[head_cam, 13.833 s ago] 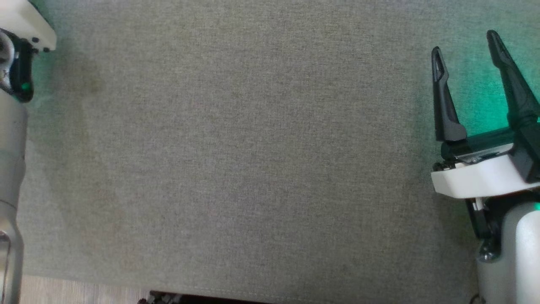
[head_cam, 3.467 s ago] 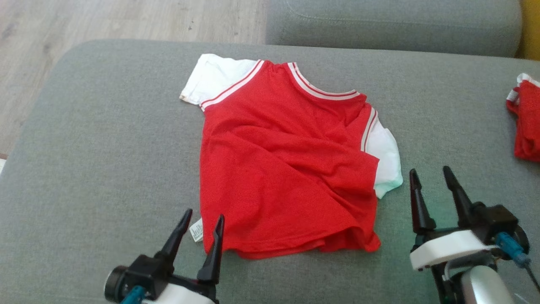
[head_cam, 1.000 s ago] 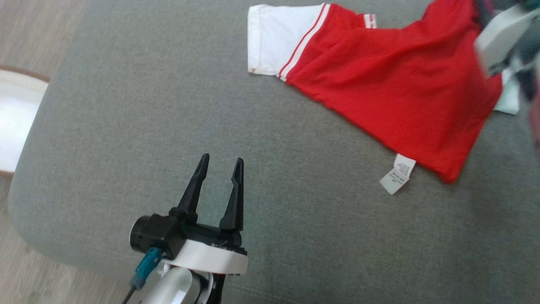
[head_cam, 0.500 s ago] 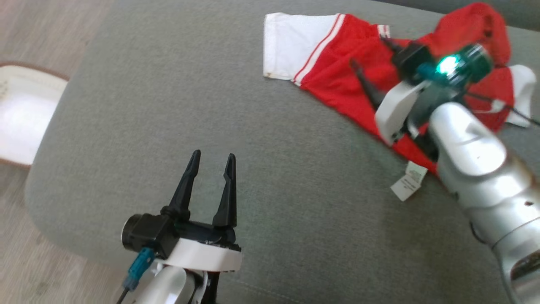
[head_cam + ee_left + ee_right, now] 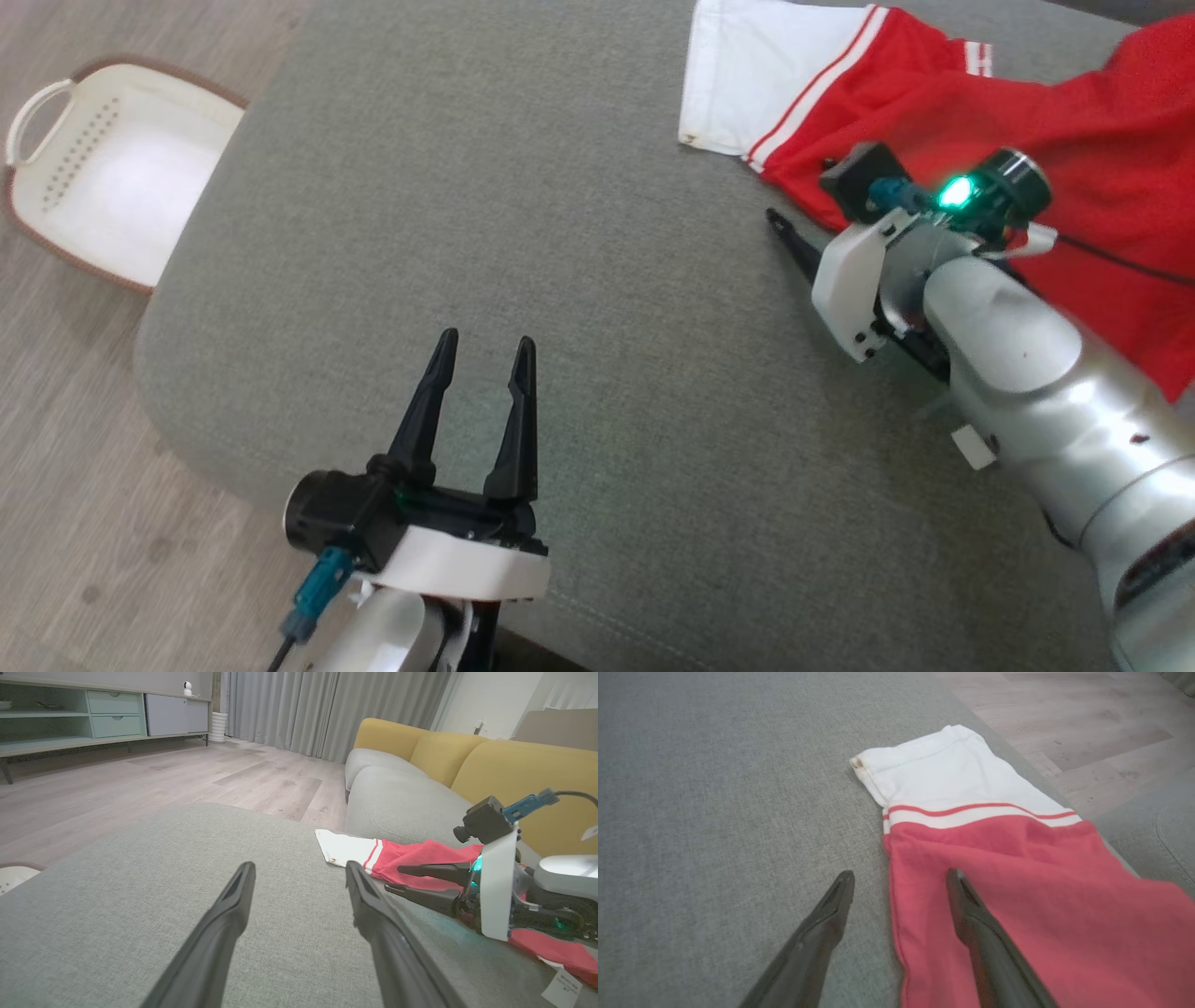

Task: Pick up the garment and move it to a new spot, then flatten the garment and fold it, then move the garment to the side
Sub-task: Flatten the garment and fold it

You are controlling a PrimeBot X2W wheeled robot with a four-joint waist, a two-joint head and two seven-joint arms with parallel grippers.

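Observation:
The garment [image 5: 943, 103] is a red shirt with white sleeves and red-and-white striped trim, lying on the grey sofa cushion [image 5: 560, 187] at the upper right of the head view. My right gripper [image 5: 900, 877] is open and low over the shirt's side edge just below the white sleeve [image 5: 934, 774]. One finger is over bare cushion and the other over red fabric, with nothing gripped. The left wrist view shows the right gripper [image 5: 396, 878] against the shirt [image 5: 420, 854]. My left gripper [image 5: 487, 341] is open and empty over bare cushion, well left of the shirt.
A white laundry basket [image 5: 103, 168] with a brown rim stands on the wooden floor [image 5: 56, 467] off the cushion's left edge. Yellow back cushions [image 5: 514, 765] rise behind the seat. A white care label [image 5: 560, 989] sticks out from the shirt's hem.
The head camera has swung, so everything sits further right and the basket shows more. My right gripper has drawn back from over the red fabric to its edge by the sleeve. The left gripper stays open.

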